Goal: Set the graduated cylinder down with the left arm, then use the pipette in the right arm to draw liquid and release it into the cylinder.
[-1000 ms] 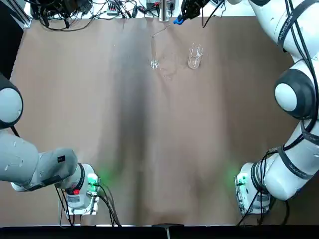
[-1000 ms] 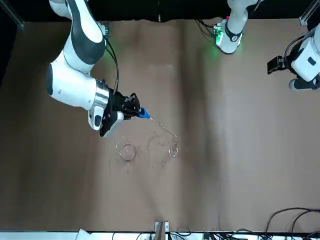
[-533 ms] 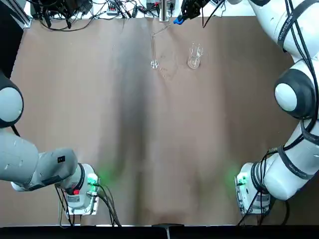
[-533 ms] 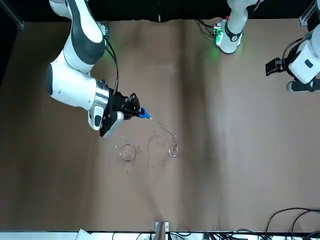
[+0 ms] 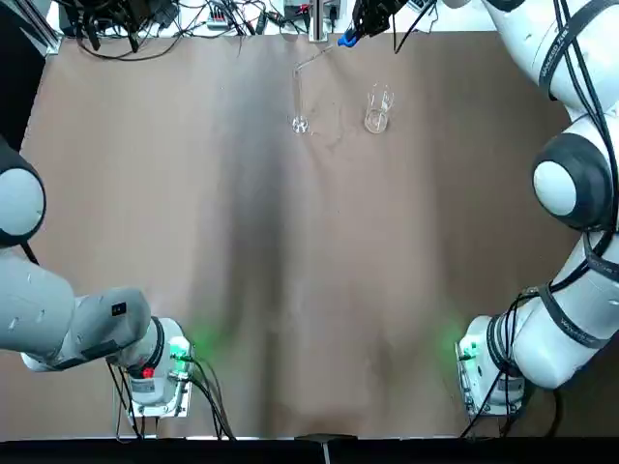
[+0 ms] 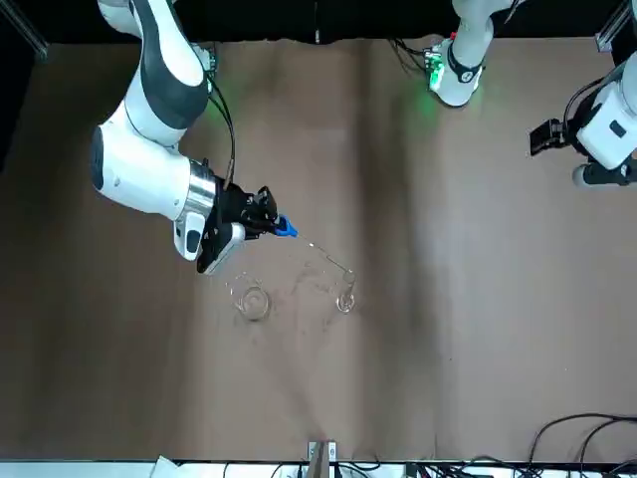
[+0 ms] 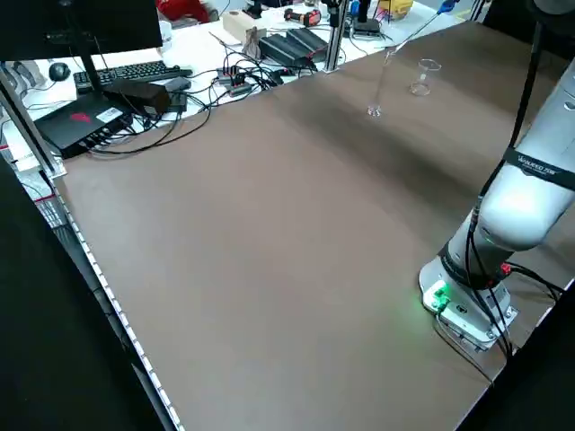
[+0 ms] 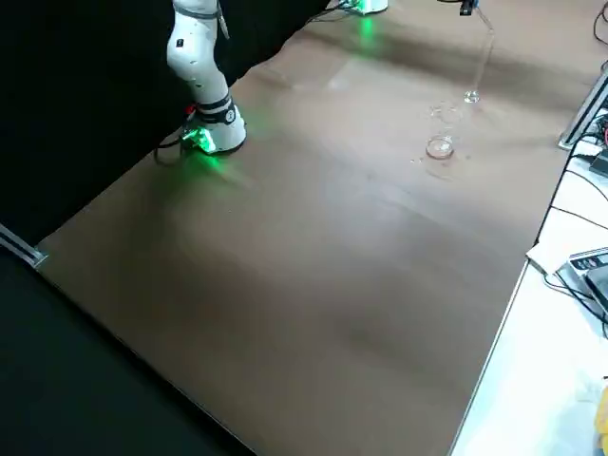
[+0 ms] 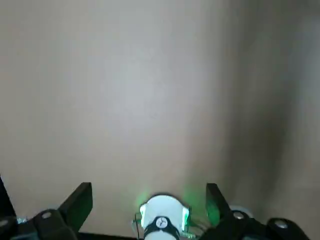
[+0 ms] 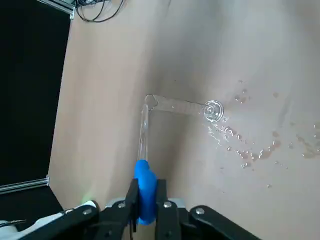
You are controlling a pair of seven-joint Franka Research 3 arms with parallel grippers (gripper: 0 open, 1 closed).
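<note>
The graduated cylinder (image 5: 297, 97) stands upright on the brown table at the far middle, its round foot (image 10: 213, 111) on the surface. My right gripper (image 6: 254, 211) hovers high beside it, shut on the pipette (image 10: 145, 187) by its blue bulb (image 5: 346, 39). The pipette's clear stem (image 10: 144, 131) slants down, with its tip at the cylinder's mouth (image 10: 149, 101). My left gripper (image 9: 148, 192) is open and holds nothing. It hangs far from the glassware, above its own base, at the table's left near side (image 6: 545, 134).
A short clear beaker (image 5: 376, 108) stands just to the right of the cylinder. Water droplets (image 10: 250, 150) dot the table around the cylinder's foot. Cables and electronics (image 7: 269, 49) lie beyond the far edge. Both arm bases (image 5: 160, 372) sit at the near edge.
The right gripper with the pipette has drifted slightly away from the cylinder. The left wrist has shifted a little. The glassware has not moved.
</note>
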